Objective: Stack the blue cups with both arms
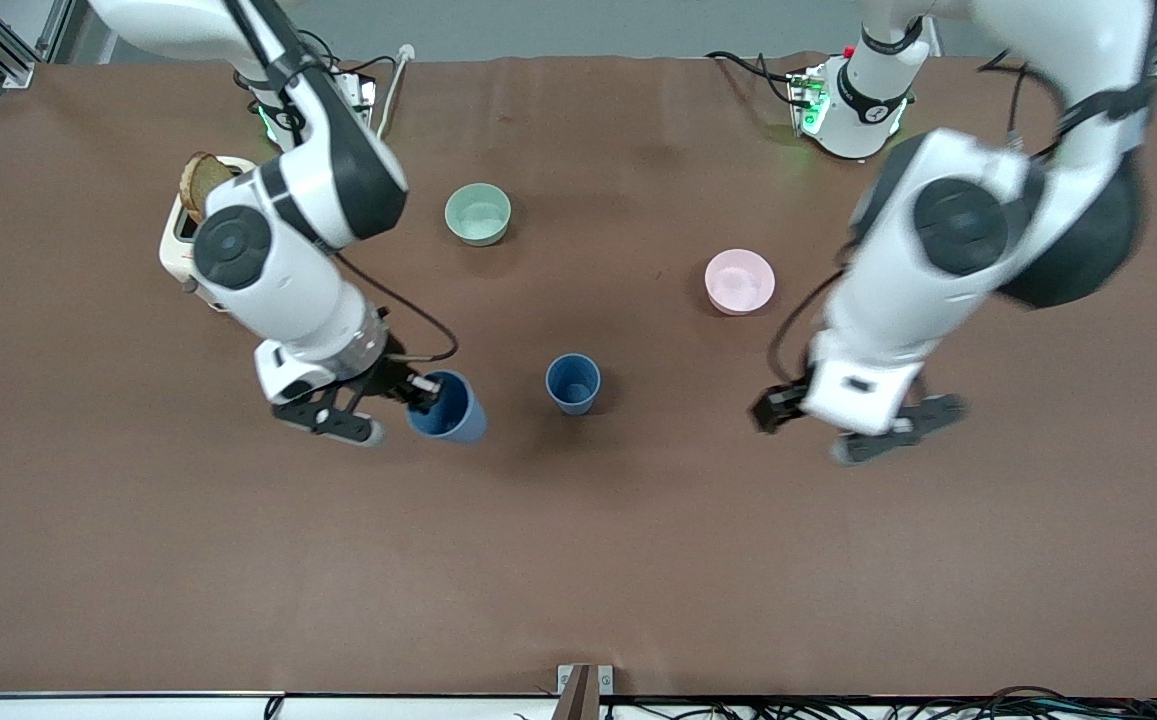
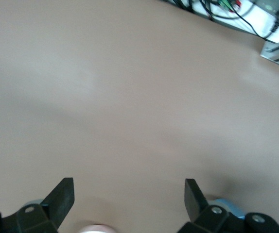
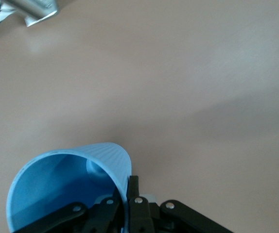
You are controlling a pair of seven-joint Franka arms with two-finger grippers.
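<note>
One blue cup [image 1: 573, 383] stands upright on the brown table, mid-table. My right gripper [image 1: 422, 391] is shut on the rim of the second blue cup [image 1: 450, 408], with one finger inside and one outside. It holds that cup tilted, high over the table, beside the standing cup toward the right arm's end. The right wrist view shows this cup [image 3: 66, 187] pinched in the right gripper [image 3: 128, 187]. My left gripper [image 1: 843, 425] is open and empty, high over bare table toward the left arm's end of the standing cup. In the left wrist view the left gripper [image 2: 129, 191] frames table and the edge of the pink bowl.
A pale green bowl [image 1: 478, 214] and a pink bowl [image 1: 739, 281] sit farther from the front camera than the cups. A white toaster with bread [image 1: 196, 200] stands near the right arm's base, partly hidden by that arm. Cables run along the table's near edge.
</note>
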